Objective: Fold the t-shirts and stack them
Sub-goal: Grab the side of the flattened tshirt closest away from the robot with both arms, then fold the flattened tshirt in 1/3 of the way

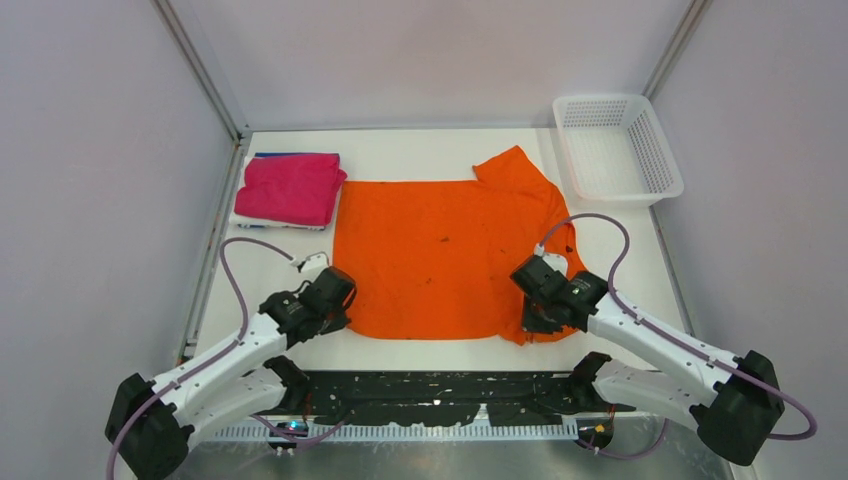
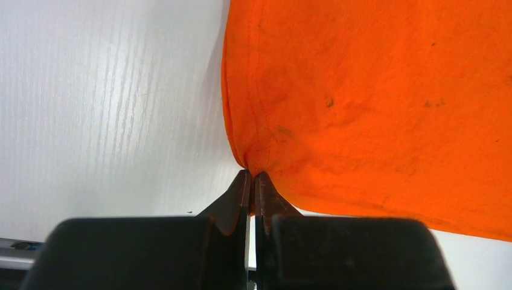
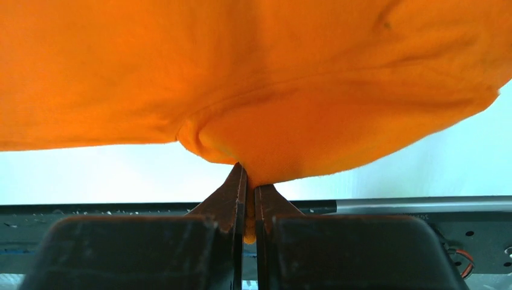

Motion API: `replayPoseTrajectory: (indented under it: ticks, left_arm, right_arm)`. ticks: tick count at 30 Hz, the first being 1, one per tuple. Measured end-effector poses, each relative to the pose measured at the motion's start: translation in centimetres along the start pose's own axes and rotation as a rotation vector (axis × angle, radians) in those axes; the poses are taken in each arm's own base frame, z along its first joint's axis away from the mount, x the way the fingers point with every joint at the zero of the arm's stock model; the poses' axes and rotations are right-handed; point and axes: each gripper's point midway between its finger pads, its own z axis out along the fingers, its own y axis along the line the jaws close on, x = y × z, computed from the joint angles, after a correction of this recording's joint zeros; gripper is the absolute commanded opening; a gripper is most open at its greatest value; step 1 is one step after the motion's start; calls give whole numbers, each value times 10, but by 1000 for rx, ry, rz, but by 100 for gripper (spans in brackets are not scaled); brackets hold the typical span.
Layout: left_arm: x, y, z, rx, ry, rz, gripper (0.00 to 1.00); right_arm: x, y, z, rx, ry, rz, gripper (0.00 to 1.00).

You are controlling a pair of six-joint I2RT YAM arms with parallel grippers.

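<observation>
The orange t-shirt (image 1: 440,250) lies spread flat on the white counter (image 1: 420,150), just beside the white mesh basket (image 1: 605,99), on its near left side. Its long axis runs across the counter. One sleeve sticks out at the end nearest the basket and points toward the back of the counter. The straight edge is at the end farthest from the basket.

The left hand (image 1: 346,320) is at the shirt corner farthest from the basket. In the left wrist view, the left hand (image 2: 250,181) has its two fingers pressed almost together, with a small pucker of the stitched corner pinched between their tips. The right hand (image 1: 530,324) is at the near corner on the basket's side. Its wrist view shows the right hand (image 3: 249,181) clamped just as narrowly on a bunched fold, with orange cloth showing down between the fingers.

A folded magenta-pink t-shirt (image 1: 290,188) lies across the counter from the basket, well apart from it. It sits on a blue t-shirt (image 1: 292,155), of which only a thin edge shows.
</observation>
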Motion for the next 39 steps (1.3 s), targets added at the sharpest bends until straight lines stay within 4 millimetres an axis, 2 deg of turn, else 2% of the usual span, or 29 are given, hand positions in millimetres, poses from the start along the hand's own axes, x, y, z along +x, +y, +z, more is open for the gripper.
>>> replayPoseTrajectory:
  ticks: [7,15,21,29,30,32,35,36,37,38,39]
  left_arm:
    - [-29,-19,0,4,-48,-20,0]
    - [-67,-21,9,-24,-98,-91,0]
    - [-99,-31,16,-25,-122,-117,0]
    - [-127,-44,35,-52,-95,-122,0]
    - [-131,-46,39,-56,-90,-121,3]
    - [-138,-48,45,-65,-84,-125,18]
    - [-148,-49,56,-74,-69,-129,78]
    - [-152,-50,60,-78,-62,-126,93]
    - [-156,-50,64,-81,-58,-126,99]
    - [-160,-50,68,-83,-54,-133,99]
    - [-165,-50,71,-83,-52,-144,100]
  right_arm:
    - [-40,1,-2,15,-41,20,6]
    - [-93,6,-2,24,-98,7,6]
    - [-124,7,4,31,-107,-5,6]
    - [-153,8,21,37,-85,-24,7]
    - [-157,8,24,38,-83,-28,7]
    - [-164,6,29,46,-71,-39,11]
    - [-182,3,43,62,-58,-46,28]
    - [-188,2,47,64,-55,-44,43]
    - [-195,1,55,64,-42,-43,50]
    - [-204,0,61,59,-36,-40,58]
    - [-215,-1,70,49,-30,-35,62]
